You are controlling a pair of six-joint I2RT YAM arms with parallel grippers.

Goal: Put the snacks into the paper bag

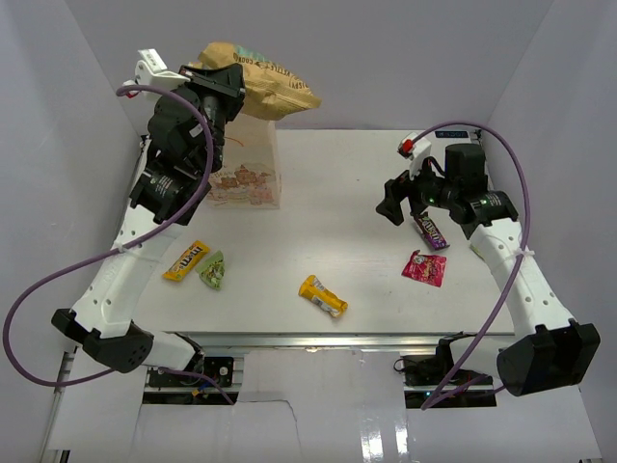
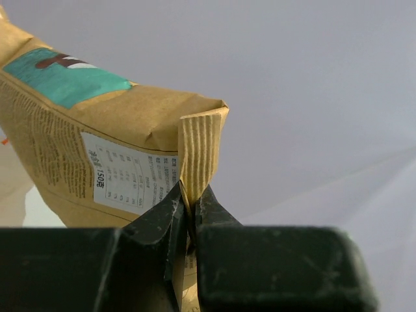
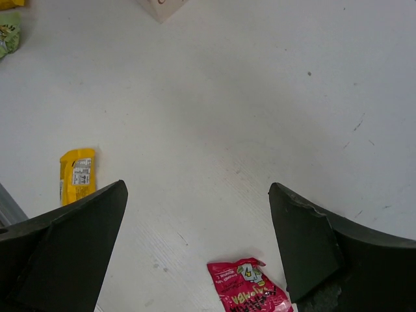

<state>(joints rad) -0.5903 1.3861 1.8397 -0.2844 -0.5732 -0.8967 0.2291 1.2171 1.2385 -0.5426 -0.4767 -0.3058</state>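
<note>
Chip bag (image 1: pixel 265 82): in the air above the paper bag (image 1: pixel 246 178), at the far left corner. Its long axis runs left to right, and the free end points right.
Left gripper (image 2: pixel 190 214): jaws pinch the bag's crimped seam.
Right gripper (image 1: pixel 403 204): jaws spread, beside the purple bar (image 1: pixel 431 231), near the right edge.
Near edge: yellow-orange bar (image 1: pixel 323 296).

A lab robot cell.
Plain white walls (image 1: pixel 540 58) boxed in a white bench (image 1: pixel 357 183); aluminium framing (image 1: pixel 318 341) ran along the frame's bottom.
</note>
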